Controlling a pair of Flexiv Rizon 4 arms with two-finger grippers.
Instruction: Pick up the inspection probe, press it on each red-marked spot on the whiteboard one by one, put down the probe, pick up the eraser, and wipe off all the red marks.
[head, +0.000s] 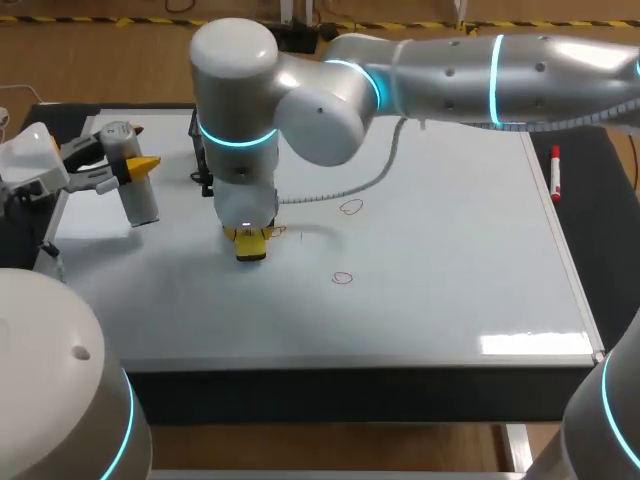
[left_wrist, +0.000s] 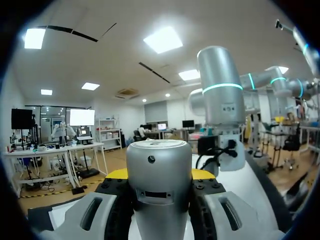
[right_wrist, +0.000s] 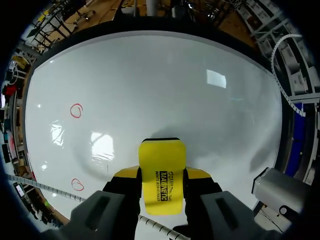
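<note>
The whiteboard (head: 430, 240) covers the table. The yellow eraser (head: 250, 244) rests on the board left of centre, and my right gripper (head: 248, 236) is shut on it from above. In the right wrist view the eraser (right_wrist: 162, 175) sits flat on the board between the fingers (right_wrist: 125, 175) of that gripper (right_wrist: 161, 180). Red circles (head: 350, 207) (head: 342, 277) lie to its right, and a faint trace (head: 279, 231) is beside it. The circles (right_wrist: 76, 111) (right_wrist: 77, 184) show off to one side of the eraser. My left gripper (head: 135, 170) is shut on the silver probe (head: 140, 200) over the board's left edge; the probe (left_wrist: 161, 185) fills that gripper (left_wrist: 160, 175).
A red marker pen (head: 555, 172) lies past the board's right edge. A small black object (head: 203, 172) stands at the board's back left, behind my right arm. A grey cable (head: 350, 185) loops over the board's middle.
</note>
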